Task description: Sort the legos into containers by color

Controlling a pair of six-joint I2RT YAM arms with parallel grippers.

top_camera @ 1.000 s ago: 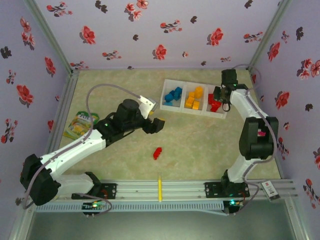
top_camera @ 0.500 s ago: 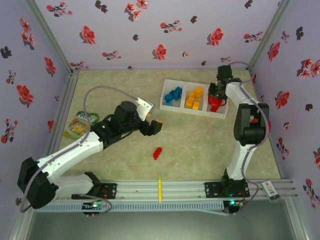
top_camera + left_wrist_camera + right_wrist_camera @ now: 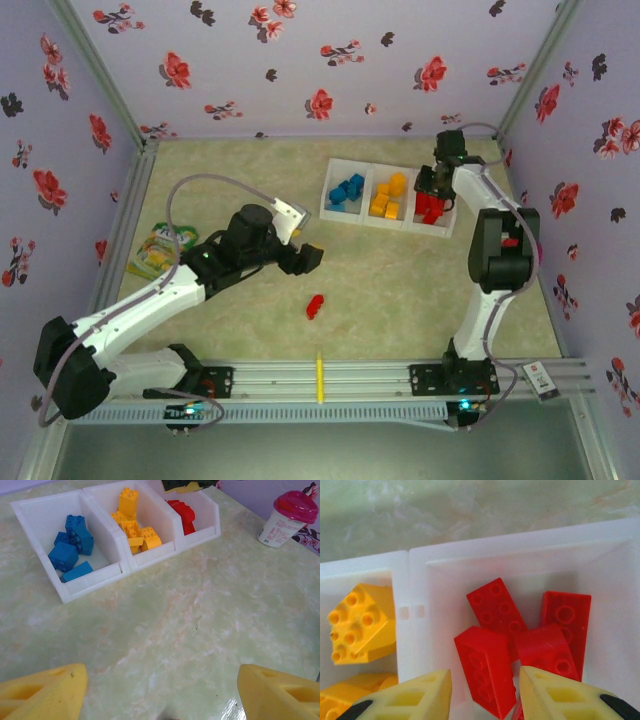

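**Fig.** Right gripper (image 3: 484, 674) hung over red bin (image 3: 520, 555), at 1 o'clock on table (image 3: 400, 280). Jaws stood partly apart, gripping nothing you could see. Tilted red brick (image 3: 480, 652) lay in bin between fingers, atop other red bricks (image 3: 565, 615). Left gripper (image 3: 310, 255) was wide open and empty. Loose red brick (image 3: 315, 305) lay on table at its 6 o'clock.

Risks for you: if right gripper lifted askew, finger could catch tilted brick and flick it into yellow bin (image 3: 350, 572) at 9 o'clock. Loose brick was small, so off-centre closure would skid it away.
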